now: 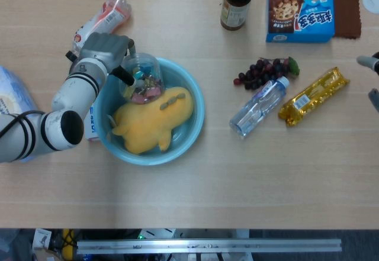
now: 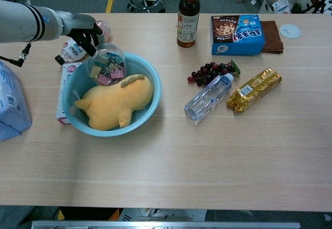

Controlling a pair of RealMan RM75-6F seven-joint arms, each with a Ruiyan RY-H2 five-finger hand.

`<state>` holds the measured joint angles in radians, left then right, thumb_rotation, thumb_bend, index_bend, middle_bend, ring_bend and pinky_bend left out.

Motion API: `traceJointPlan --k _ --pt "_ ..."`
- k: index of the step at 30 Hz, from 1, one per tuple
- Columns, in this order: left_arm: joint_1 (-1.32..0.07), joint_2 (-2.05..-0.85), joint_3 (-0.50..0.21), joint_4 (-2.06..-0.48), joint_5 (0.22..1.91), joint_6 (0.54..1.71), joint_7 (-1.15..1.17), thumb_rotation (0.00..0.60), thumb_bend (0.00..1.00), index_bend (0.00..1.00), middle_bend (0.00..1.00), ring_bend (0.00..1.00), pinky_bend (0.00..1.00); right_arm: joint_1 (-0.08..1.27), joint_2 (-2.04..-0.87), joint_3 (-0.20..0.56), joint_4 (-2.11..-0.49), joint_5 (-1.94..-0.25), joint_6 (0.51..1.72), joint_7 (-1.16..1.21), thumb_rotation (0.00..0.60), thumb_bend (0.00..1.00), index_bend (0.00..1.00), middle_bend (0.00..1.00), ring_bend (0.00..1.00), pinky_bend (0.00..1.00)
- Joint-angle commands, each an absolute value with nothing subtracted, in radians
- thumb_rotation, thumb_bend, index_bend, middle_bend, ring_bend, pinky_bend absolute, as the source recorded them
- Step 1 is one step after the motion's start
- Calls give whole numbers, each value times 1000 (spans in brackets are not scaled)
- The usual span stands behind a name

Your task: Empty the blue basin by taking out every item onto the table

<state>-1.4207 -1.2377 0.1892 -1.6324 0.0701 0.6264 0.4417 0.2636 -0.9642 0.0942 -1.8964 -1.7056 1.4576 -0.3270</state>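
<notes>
At the far left edge a pale blue bag is cut off by the frame, and just right of it the left arm reaches across to the blue basin, which sits on the left part of the wooden surface. The basin holds a yellow plush toy lying across its middle, and a clear plastic jar full of coloured clips leaning on the basin's far-left rim above the toy. The left hand is at that rim with its fingers wrapped round the jar from the left, grasping it; the jar's lower side is in plain view against the toy's top edge. A white box is wedged under the basin's left side, mostly covered, and a pink-labelled bottle lies on its side just beyond the hand. Right of the basin, well apart, a dark bottle stands upright at the far edge, with a blue cookie box and a brown cloth beside it. Nearer lie a bunch of dark grapes, a clear water bottle on its side, and a gold-wrapped packet. The right hand shows only as a few fingertips at the right edge of the head view, so whether it is released or clenched cannot be told.
</notes>
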Motion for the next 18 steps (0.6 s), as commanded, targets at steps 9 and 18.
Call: traceJointPlan --k 9,18 --pt "-1379 -1173 177 -1712 171 630 406 600 216 466 398 357 445 263 -967 102 -1904 -1710 1459 -328 600 287 310 399 287 453" --pt "-1348 -1128 140 -1747 235 628 352 600 217 509 445 413 484 260 -966 105 -1910 -1709 1458 -334 600 288 310 400 287 453"
